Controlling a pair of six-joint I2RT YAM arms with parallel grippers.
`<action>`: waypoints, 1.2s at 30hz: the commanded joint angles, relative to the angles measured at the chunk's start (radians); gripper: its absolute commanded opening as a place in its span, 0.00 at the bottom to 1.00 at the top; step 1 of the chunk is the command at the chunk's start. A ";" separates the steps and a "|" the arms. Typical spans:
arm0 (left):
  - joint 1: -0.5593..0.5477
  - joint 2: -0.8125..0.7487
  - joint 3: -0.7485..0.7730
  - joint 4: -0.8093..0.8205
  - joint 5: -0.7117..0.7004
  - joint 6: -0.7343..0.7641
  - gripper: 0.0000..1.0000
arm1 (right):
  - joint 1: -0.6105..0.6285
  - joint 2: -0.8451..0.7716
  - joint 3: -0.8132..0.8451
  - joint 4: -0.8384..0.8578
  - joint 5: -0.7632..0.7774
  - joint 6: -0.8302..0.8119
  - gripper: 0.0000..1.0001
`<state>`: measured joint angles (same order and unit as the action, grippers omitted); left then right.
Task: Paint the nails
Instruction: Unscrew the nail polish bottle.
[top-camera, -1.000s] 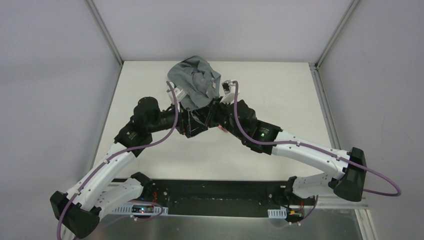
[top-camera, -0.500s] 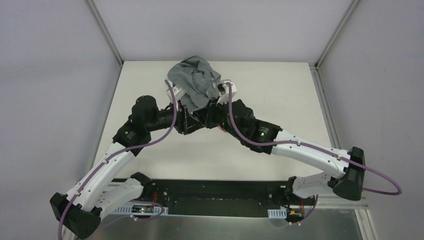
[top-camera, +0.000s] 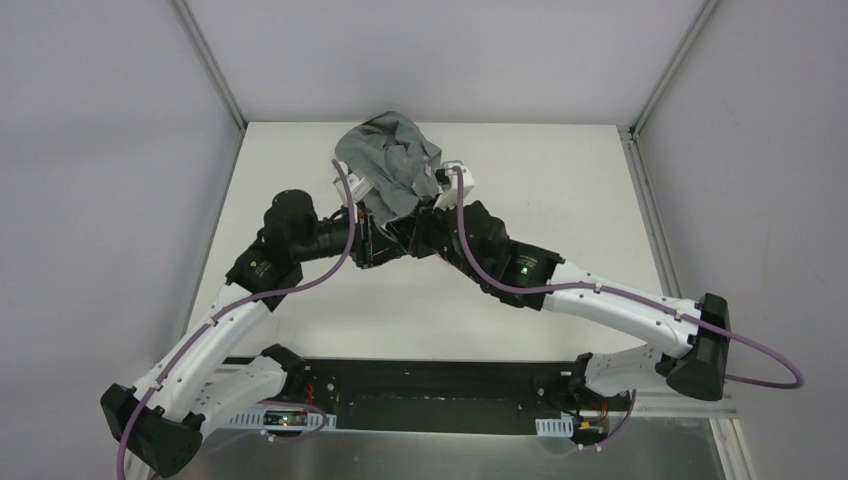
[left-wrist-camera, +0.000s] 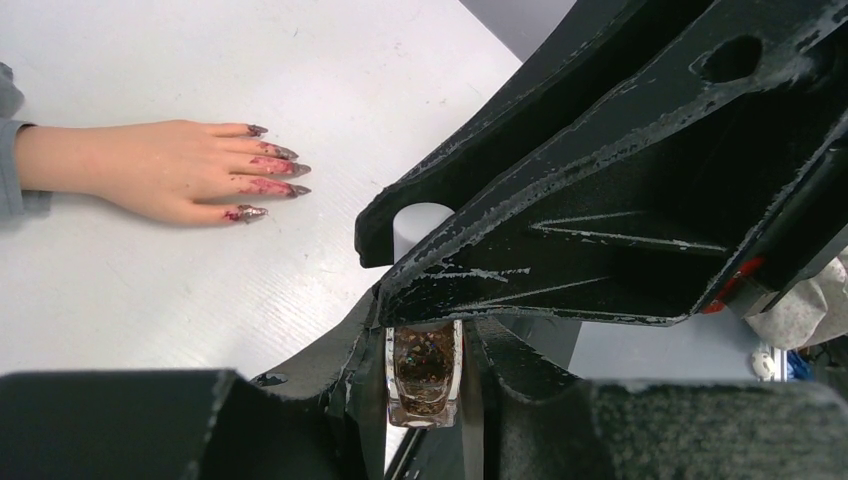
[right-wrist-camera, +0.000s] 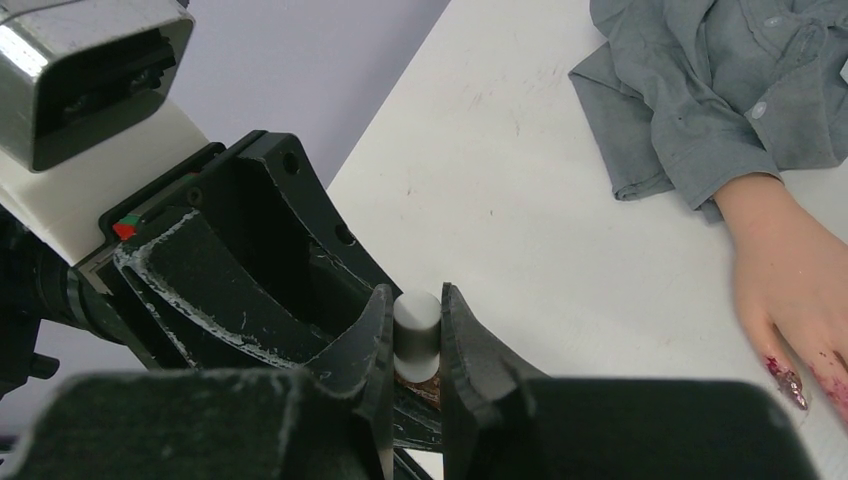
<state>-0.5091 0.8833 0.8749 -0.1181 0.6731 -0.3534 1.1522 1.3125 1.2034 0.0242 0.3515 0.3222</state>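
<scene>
The nails (left-wrist-camera: 270, 172) are dark purplish-red points on a peach fake hand (left-wrist-camera: 160, 170) lying flat on the white table, beneath both grippers. The hand (right-wrist-camera: 790, 270) and one stained nail (right-wrist-camera: 787, 387) also show at the right edge of the right wrist view. My left gripper (left-wrist-camera: 424, 345) is shut on the glass body of a small polish bottle (left-wrist-camera: 424, 375) of dark glittery polish. My right gripper (right-wrist-camera: 416, 320) is shut on the bottle's white cap (right-wrist-camera: 416, 330) from the opposite side. In the top view both grippers meet nose to nose (top-camera: 398, 240), hiding the bottle.
The grey sleeve (top-camera: 390, 165) is bunched in a heap at the back of the table, just behind the grippers, and spreads across the table (right-wrist-camera: 720, 90) above the hand. Metal frame posts (top-camera: 212, 65) and grey walls close in the table on three sides.
My left gripper has closed from open onto the bottle's glass body. The right gripper has kept its hold on the cap.
</scene>
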 joint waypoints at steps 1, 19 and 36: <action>0.004 -0.007 0.038 0.006 0.043 -0.009 0.00 | 0.000 -0.040 0.015 0.031 0.099 0.010 0.00; 0.004 -0.075 0.041 0.127 0.433 -0.024 0.00 | -0.142 -0.211 -0.173 0.235 -0.518 -0.016 0.00; -0.006 -0.084 0.035 0.187 0.517 -0.047 0.02 | -0.158 -0.238 -0.233 0.376 -0.783 -0.025 0.00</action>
<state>-0.5114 0.8307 0.8764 -0.0025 1.1408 -0.4065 1.0058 1.1118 0.9821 0.3244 -0.4099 0.2974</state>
